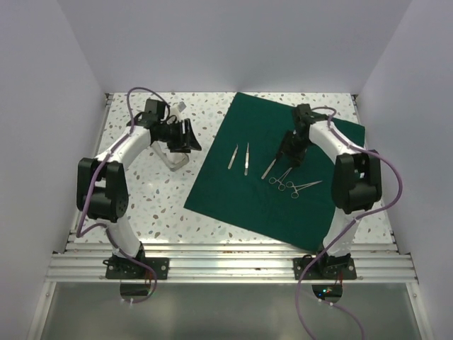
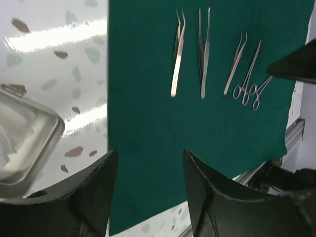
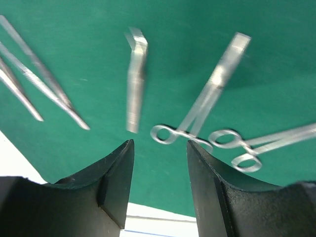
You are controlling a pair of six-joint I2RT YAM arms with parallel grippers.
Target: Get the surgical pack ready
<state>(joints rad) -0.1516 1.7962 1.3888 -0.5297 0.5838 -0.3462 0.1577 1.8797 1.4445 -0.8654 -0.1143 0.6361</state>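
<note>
Green cloth, the surgical pack [image 1: 241, 202], lies spread flat and askew over the right half of the desk [image 1: 156, 202]. One corner is almost at the near edge and another is close to the right edge. On it lie two tweezers [image 1: 247, 159], a bent forceps [image 1: 269, 168] and two ring-handled clamps [image 1: 306, 187] whose rings sit close together.

The right end effector [image 3: 159, 148] hovers just above those rings, fingers apart and empty. The left end effector [image 2: 149, 160], likewise apart and empty, hangs by the cloth's left border, just beside a metal tray [image 2: 29, 143] toward the far-left corner.

The step looks like ordering the instruments. It would go best with a straight descent onto a shank, pinching steel only so the cloth does not bunch. Bare desk toward the near-left corner gives open room, while the side wall [image 1: 417, 142] crowds the right edge.
</note>
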